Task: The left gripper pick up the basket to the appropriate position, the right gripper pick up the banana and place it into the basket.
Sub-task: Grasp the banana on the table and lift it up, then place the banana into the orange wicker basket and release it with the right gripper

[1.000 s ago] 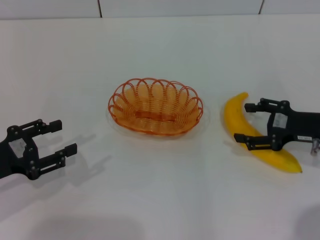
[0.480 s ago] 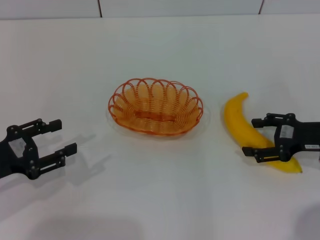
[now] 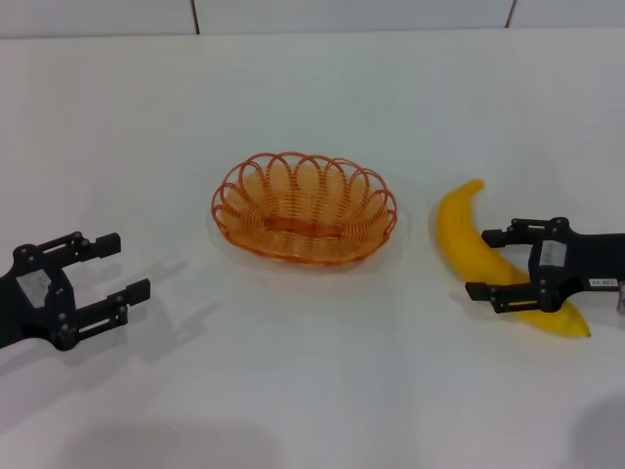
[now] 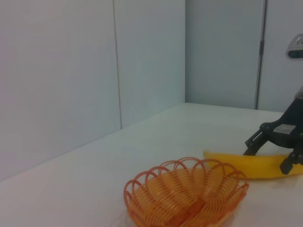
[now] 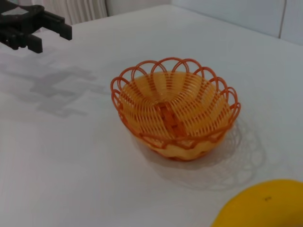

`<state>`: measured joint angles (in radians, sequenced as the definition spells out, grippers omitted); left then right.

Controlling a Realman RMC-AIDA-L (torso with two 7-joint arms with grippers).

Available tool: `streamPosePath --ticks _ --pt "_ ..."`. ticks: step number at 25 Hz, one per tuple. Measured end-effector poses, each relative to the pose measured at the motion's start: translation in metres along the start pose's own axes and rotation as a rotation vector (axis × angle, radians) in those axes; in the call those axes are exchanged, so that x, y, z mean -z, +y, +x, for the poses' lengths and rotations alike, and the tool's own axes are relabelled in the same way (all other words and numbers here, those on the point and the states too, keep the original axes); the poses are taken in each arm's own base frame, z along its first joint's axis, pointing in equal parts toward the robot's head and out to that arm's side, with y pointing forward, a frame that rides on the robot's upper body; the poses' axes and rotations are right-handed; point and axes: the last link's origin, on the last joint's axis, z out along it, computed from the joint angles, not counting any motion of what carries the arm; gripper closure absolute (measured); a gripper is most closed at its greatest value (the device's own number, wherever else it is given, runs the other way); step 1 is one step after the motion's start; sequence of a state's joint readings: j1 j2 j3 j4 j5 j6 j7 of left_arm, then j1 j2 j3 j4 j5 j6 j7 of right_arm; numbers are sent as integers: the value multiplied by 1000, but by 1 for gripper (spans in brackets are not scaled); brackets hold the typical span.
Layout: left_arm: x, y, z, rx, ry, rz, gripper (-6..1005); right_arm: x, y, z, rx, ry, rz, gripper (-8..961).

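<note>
The orange wire basket (image 3: pixel 305 207) stands in the middle of the white table. It also shows in the left wrist view (image 4: pixel 184 194) and the right wrist view (image 5: pixel 175 111). The yellow banana (image 3: pixel 457 233) lies on the table to its right, also seen in the left wrist view (image 4: pixel 246 165) and the right wrist view (image 5: pixel 265 205). My right gripper (image 3: pixel 485 263) is open, with its fingers on either side of the banana's middle; it also shows in the left wrist view (image 4: pixel 269 155). My left gripper (image 3: pixel 125 266) is open and empty, to the left of the basket and apart from it.
The white table (image 3: pixel 312 391) runs back to a tiled wall (image 3: pixel 342 15). The left gripper (image 5: pixel 54 40) shows far off in the right wrist view, beyond the basket.
My right gripper has shifted along the banana toward the table's near side, still straddling it. The banana, the basket and the left arm have not moved.
</note>
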<state>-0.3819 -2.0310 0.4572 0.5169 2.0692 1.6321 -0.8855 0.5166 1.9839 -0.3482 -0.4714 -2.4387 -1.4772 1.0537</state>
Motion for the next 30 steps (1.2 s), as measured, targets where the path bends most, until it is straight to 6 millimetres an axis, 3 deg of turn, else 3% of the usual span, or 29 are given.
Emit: streamPosePath --ticks 3,19,26,30 --pt "0 0 0 0 0 0 321 -1 -2 -2 -15 -1 5 147" --pt "0 1 0 3 4 -4 320 -3 -12 -13 -60 -20 45 477" --pt "-1 1 1 0 6 -7 319 -3 -28 -54 -57 -263 135 478" --pt "-2 0 2 -3 8 -10 319 -24 -19 -82 22 -387 92 477"
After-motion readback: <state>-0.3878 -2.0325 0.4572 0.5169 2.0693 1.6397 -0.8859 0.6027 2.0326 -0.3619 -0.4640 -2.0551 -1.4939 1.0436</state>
